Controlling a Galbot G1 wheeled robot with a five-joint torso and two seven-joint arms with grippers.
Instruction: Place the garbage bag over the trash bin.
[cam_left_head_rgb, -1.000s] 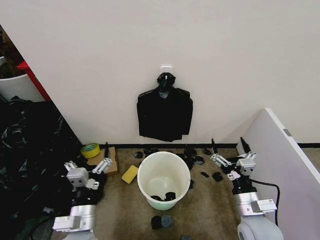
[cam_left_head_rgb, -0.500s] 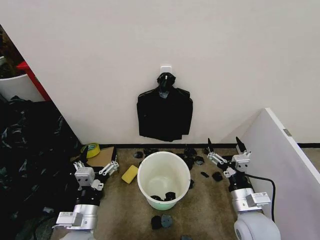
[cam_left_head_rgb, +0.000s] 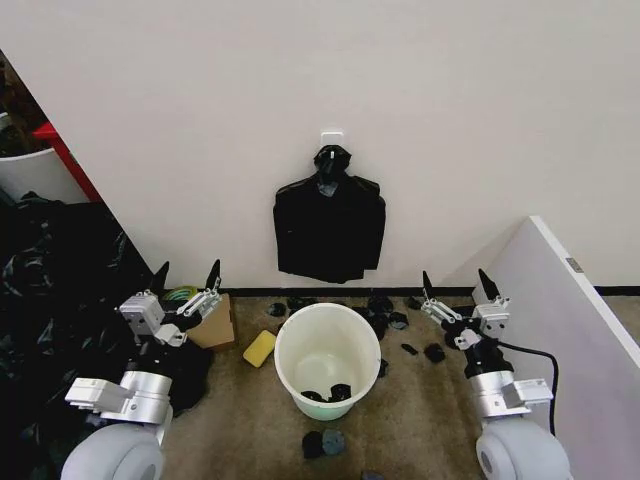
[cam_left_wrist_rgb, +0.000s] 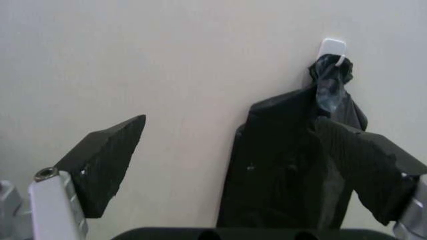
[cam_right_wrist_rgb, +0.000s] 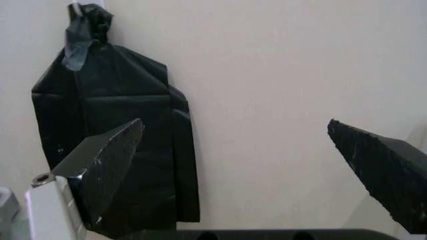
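Cream-white trash bin (cam_left_head_rgb: 328, 358) on the floor — left gripper (cam_left_head_rgb: 186, 281) and right gripper (cam_left_head_rgb: 458, 290) flank it, both spread wide, empty.

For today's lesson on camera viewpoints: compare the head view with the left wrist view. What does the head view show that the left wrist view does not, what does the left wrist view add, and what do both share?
Head view alone: the trash bin on the floor with black scraps inside, the yellow sponge, the tape roll, the open right gripper, and the black plastic heap on the robot's left.

Left wrist view alone: a close look between the open left gripper fingers, toward the wall.

Shared: the flat black bag hanging from the white hook on the wall, and the left gripper itself.
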